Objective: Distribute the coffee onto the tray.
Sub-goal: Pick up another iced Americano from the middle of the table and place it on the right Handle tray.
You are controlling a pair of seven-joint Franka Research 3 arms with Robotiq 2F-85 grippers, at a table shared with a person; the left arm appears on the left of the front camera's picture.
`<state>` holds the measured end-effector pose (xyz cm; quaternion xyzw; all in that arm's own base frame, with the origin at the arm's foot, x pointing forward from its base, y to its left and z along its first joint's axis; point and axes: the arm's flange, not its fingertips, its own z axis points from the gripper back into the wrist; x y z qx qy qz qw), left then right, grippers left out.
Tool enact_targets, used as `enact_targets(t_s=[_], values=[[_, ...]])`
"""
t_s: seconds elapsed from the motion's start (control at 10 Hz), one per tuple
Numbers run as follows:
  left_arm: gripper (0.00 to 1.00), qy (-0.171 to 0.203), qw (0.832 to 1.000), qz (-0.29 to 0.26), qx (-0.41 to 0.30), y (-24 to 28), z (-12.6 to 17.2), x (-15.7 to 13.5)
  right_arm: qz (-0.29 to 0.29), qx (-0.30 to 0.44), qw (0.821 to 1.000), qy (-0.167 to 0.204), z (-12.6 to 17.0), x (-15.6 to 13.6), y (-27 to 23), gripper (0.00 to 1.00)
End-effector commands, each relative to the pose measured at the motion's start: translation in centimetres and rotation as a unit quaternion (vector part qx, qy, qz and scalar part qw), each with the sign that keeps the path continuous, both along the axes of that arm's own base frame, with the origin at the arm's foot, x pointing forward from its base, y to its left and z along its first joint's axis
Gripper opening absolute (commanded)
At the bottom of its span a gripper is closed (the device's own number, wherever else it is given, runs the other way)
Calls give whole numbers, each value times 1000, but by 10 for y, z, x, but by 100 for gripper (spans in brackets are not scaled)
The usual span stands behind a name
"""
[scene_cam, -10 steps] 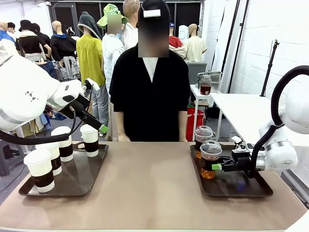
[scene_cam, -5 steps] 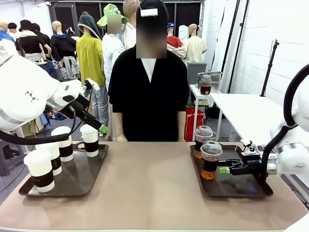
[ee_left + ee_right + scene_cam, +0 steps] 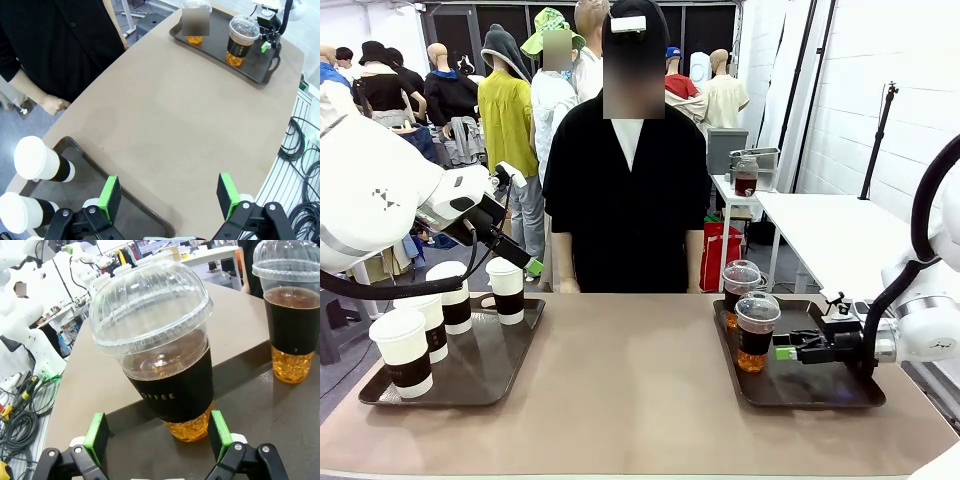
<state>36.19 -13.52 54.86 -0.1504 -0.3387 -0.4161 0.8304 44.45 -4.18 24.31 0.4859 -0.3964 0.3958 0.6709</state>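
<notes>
Table: a brown table (image 3: 630, 390) is shared with a person (image 3: 628, 190) in a black shirt, who is stood at the far side.
Left tray: four white paper cups (image 3: 505, 290) with dark sleeves are stood on the dark left tray (image 3: 480, 375).
Right tray: two clear dome-lidded cups (image 3: 756, 330) of brown drink are stood close together on the right tray (image 3: 820, 388).
Left arm: the left gripper (image 3: 169, 199) is held up over the left tray, pointed across the table. Its fingers are spread apart and nothing is held.
Right arm: the right gripper (image 3: 157, 434) is held low and level, just beside the nearer clear cup (image 3: 160, 350). Its green pads (image 3: 95, 436) are spread wide and the cup is not touched.
</notes>
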Motion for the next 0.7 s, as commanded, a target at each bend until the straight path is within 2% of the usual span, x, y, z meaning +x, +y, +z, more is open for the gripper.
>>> enact_targets(t_s=[0.0,0.6], values=[[100,3,1000,2,-1,1,0,1,4,5,1000,0,-1,3,0,100],[100,3,1000,2,-1,1,0,1,4,5,1000,0,-1,3,0,100]])
